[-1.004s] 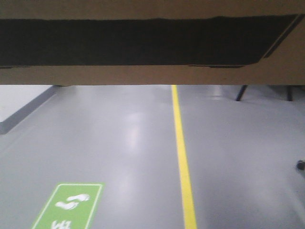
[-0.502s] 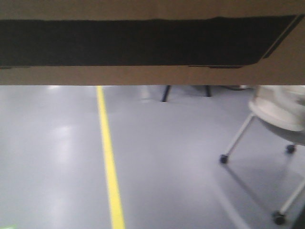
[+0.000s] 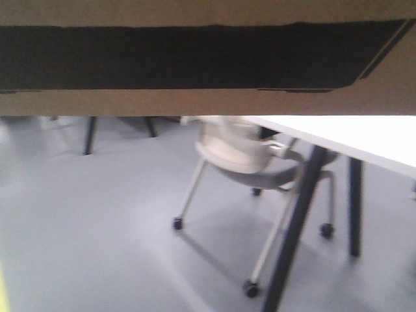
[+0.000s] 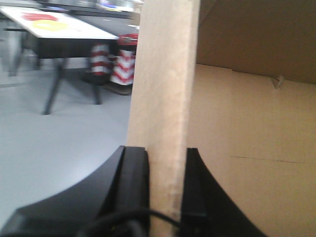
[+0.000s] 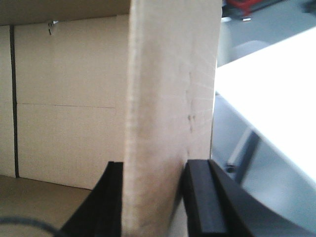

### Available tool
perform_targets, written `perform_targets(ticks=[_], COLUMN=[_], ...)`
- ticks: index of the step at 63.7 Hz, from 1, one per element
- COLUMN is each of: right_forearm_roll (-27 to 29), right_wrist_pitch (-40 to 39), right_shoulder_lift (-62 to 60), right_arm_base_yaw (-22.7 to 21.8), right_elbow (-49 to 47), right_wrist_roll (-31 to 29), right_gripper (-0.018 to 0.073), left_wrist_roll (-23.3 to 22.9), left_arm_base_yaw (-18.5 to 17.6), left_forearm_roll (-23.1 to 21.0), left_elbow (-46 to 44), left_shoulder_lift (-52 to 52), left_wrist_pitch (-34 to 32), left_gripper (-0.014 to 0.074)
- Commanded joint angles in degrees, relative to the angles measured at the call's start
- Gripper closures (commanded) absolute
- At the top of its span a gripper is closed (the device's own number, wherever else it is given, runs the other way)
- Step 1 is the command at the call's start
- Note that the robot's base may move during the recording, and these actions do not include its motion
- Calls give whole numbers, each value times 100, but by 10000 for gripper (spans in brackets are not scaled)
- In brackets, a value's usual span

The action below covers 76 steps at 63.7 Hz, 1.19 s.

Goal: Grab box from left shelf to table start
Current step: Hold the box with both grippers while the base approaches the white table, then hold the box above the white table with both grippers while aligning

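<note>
Front view swung right over the last second. The green footprint marking is gone, and the yellow floor line (image 3: 2, 296) slid left frame by frame to a sliver at the lower-left edge. New in frame: white worktop (image 3: 351, 133) coming in from the right, dark legs under it, and a pale wheeled chair (image 3: 237, 156) at centre, partly tucked below it. The picture is soft, which fits a base that is mid-turn.

The box (image 3: 208, 104) has not shifted in frame. It spans the whole top of the front view as before, black panel over a brown strip, carried high and close to the lens. No shelf in any view.

Left wrist view: left gripper (image 4: 167, 163) is clamped on an upright cardboard wall of the box (image 4: 165, 98), one black finger each side. Box interior at right; grey floor and red-white striped barriers (image 4: 121, 61) at upper left.

Right wrist view: right gripper (image 5: 157, 170) is pinched on the opposite wall (image 5: 173, 98) the same way, with the white worktop (image 5: 276, 98) bright on the right of frame.

Judgement: pick-up done, transport under way, robot turning to face the worktop. Box not over it yet, and its bottom edge sits at about the height of the tabletop line in the front view. The chair by the near leg is the likely obstacle on approach.
</note>
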Motion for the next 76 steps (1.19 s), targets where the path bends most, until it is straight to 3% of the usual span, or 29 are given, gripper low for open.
perform_targets(ticks=[1,76], right_forearm_roll=[-985,-985], right_wrist_pitch=[-775,-775], right_shoulder_lift=[67,67], right_arm_base_yaw=[-73,-73], right_elbow=[-163,-163], right_wrist_roll=[1,1], right_gripper=[503,503], left_wrist_roll=[-222,-222], left_arm_base_yaw=[19,19], left_forearm_roll=[625,625], left_elbow=[-227,-227], left_shoulder_lift=[6,6], left_wrist_pitch=[-1037,-1023], left_gripper=[699,699])
